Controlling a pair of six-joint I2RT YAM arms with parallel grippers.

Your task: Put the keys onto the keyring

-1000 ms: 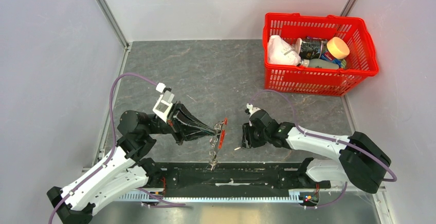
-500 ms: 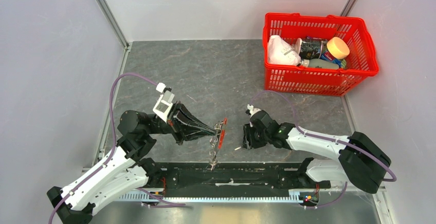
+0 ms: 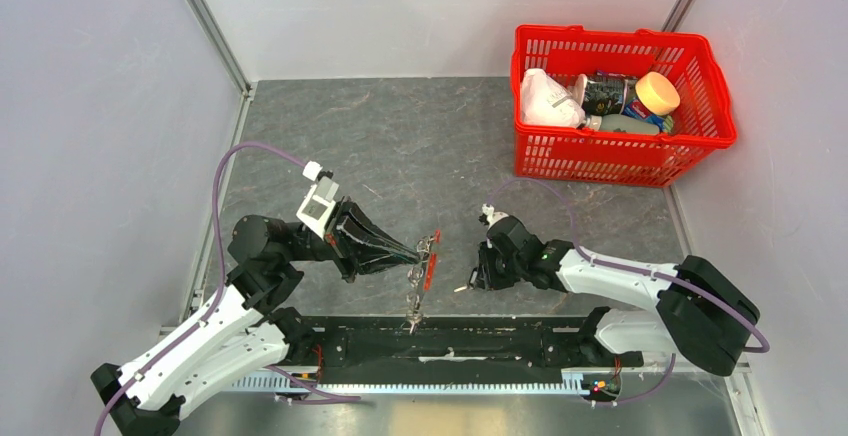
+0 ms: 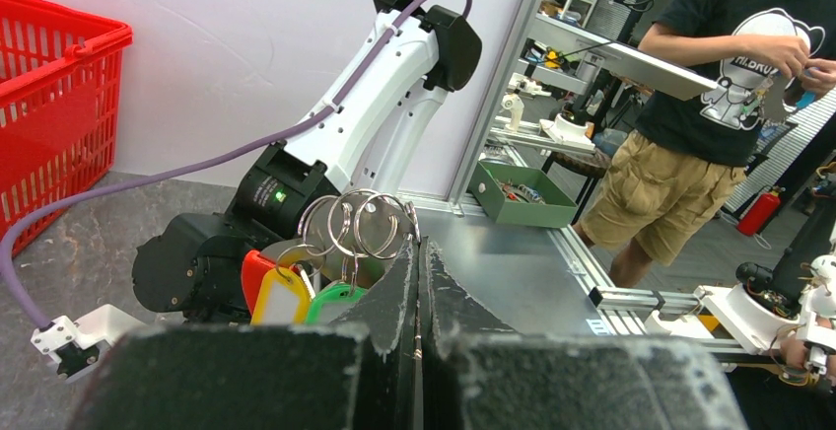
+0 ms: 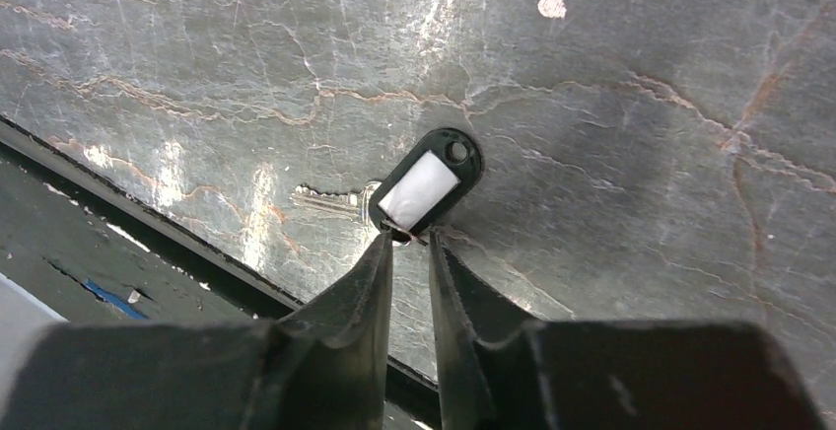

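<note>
My left gripper (image 4: 416,245) is shut on the keyring (image 4: 355,225), a bunch of several linked metal rings held up above the table. Red (image 4: 253,270), yellow (image 4: 282,298) and green (image 4: 331,300) tags hang from the rings. From above, the bunch (image 3: 428,259) dangles at the left fingertips. A silver key (image 5: 320,198) joined to a black tag with a white label (image 5: 429,179) lies flat on the table. My right gripper (image 5: 406,238) points down at it, its narrow jaws still slightly open around the tag's near end and small ring. In the top view the right gripper (image 3: 476,278) stands just right of the bunch.
A red basket (image 3: 625,161) holding bottles, a bag and a can stands at the back right. The black base rail (image 3: 440,341) runs along the near table edge, just below both grippers. A person stands beyond the table in the left wrist view.
The right gripper's jaws have narrowed and its head has shifted slightly towards the tagged key. The left arm and the keyring have not moved.
</note>
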